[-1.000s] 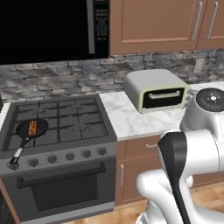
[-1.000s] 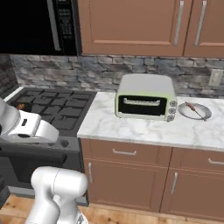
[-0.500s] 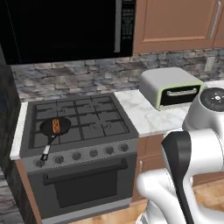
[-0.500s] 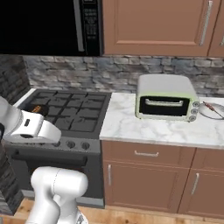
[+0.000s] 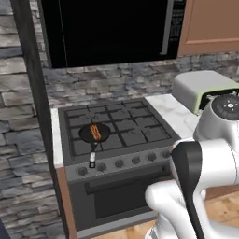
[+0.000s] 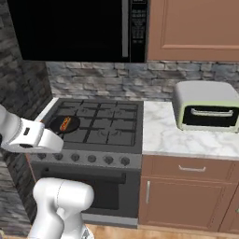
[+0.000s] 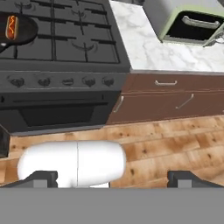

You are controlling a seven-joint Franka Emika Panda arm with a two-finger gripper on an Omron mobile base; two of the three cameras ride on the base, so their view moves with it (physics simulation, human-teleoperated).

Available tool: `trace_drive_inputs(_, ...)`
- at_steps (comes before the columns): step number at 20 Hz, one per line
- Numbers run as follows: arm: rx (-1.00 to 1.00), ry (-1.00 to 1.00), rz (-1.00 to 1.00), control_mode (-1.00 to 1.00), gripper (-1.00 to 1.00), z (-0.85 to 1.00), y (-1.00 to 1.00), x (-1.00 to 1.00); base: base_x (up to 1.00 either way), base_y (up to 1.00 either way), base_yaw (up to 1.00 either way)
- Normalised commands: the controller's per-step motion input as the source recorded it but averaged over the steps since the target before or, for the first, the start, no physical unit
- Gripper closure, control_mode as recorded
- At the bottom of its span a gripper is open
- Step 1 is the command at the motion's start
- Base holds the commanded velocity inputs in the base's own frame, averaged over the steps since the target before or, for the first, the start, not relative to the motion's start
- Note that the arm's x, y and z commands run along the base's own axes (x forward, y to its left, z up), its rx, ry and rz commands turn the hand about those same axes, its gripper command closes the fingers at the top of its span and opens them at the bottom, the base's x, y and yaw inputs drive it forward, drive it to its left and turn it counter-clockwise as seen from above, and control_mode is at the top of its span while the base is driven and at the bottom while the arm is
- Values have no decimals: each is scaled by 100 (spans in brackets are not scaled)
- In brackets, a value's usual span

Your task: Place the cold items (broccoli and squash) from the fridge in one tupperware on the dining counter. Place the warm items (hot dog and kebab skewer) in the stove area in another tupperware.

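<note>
- The steel range with a dark front and black grates (image 5: 116, 154) sits between a grey stone wall and brown cabinets. On its front-left burner rests a small round black frying pan (image 5: 94, 134) holding the hot dog, an orange-red sausage in a bun (image 5: 95, 131).
- In the hand view the hot dog (image 7: 12, 25) lies at the upper left, well apart from the gripper (image 7: 111, 178), whose two dark tips stand wide apart with nothing between them: the jaws are released and empty, hanging over the wooden floor in front of the oven door.
- Judged risk: the reach is long and comes from above the cooktop edge. A direct descent toward the pan could drive the hand into the knob panel (image 7: 57, 81) or the range's front lip.
- The pan's thin black handle (image 5: 93, 154) points toward the front of the range, right on the likely approach path. Clipping it could spin or tip the pan and roll the hot dog onto the grates.
- The hot dog is rounded and sits low inside the pan rim. Closing off-centre or too high may squeeze it out sideways; closing too low may catch the rim instead.
- I see no kebab skewer and no dark grey tray here, so a carried item has no visible drop spot yet.
- The pale green toaster oven (image 6: 208, 111) on the white marble counter (image 6: 172, 135) stands well apart to the right and is little threat unless the arm swings wide.
</note>
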Motion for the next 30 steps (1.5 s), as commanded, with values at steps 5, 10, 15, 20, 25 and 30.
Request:
trace_drive_inputs(5,0,0,0,100,-100,0,0,0,64,35,0)
trace_drive_inputs(10,0,0,0,100,-100,0,0,0,36,56,0)
trace_drive_inputs(15,0,0,0,100,-100,0,0,0,33,68,0)
trace_drive_inputs(20,34,0,11,-100,-100,-2,32,70,0,0,0)
trace_drive_inputs(25,25,0,16,-100,-100,-27,13,56,0,0,0)
trace_drive_inputs(30,0,0,0,-100,-100,-38,38,26,0,0,0)
